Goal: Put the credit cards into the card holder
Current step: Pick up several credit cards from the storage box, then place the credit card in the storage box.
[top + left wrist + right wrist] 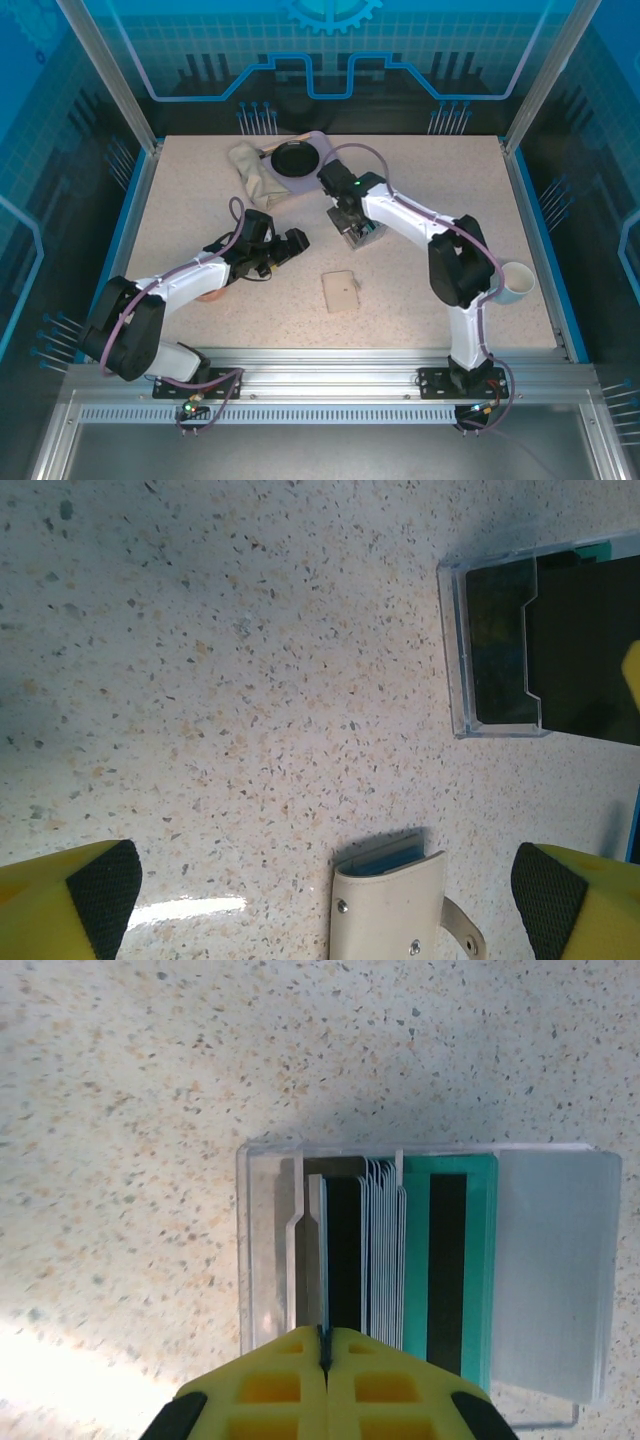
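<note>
Pinching: right fingers [290, 1365] clenched, seemingly on credit cards [385, 1250] | left fingers [70, 895] spread near card holder [390, 910]

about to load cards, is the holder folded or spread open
Folded. The holder lies flat with its tan outside up; only a bit of the blue inside shows.

Speckled beige table [190, 200] inside a booth. Blue trim [128, 225] edges its sides, an aluminium rail [330, 365] runs along the near edge, and slanted metal posts [110, 70] rise at the far corners. Translucent blue walls [330, 40] carry printed line and gear patterns. Glare [190, 910] whitens a patch of tabletop
</note>
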Controlling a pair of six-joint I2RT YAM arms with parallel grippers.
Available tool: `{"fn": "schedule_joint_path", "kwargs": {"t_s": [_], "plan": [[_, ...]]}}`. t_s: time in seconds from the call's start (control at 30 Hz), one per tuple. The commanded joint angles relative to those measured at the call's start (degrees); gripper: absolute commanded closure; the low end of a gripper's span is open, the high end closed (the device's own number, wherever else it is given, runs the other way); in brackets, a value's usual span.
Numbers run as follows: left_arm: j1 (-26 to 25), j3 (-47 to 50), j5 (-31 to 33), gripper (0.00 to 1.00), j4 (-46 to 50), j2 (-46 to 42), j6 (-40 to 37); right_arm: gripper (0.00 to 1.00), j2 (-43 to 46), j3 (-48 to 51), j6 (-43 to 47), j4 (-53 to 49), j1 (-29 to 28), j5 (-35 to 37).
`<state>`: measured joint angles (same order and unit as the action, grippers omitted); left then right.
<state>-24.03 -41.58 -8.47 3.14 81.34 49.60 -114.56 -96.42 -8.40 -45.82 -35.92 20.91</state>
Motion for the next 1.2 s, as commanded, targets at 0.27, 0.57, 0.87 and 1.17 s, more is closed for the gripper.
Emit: {"fn": "schedule_joint_path", "kwargs": {"t_s": [0.27,0.57,0.87,1.17], "plan": [[1.4,-3.5,-11.1,0.01,-6.0,2.1,1.0,1.0,11.5,5.4,-7.3,3.6,8.6,-26.9],[4.4,-4.3,-27.8,0.01,-28.7,7.3,10.7,1.0,19.6,14.7,-18.9,15.1,15.8,-51.0],[4.4,-9.6,-34.7,0.02,-41.5,12.8,18.5,1.0,23.3,19.4,-26.3,22.8,17.2,-61.6],[4.2,-12.3,-37.9,0.29,-46.7,12.5,21.4,1.0,23.1,20.3,-30.9,28.2,17.4,-66.7]]}}
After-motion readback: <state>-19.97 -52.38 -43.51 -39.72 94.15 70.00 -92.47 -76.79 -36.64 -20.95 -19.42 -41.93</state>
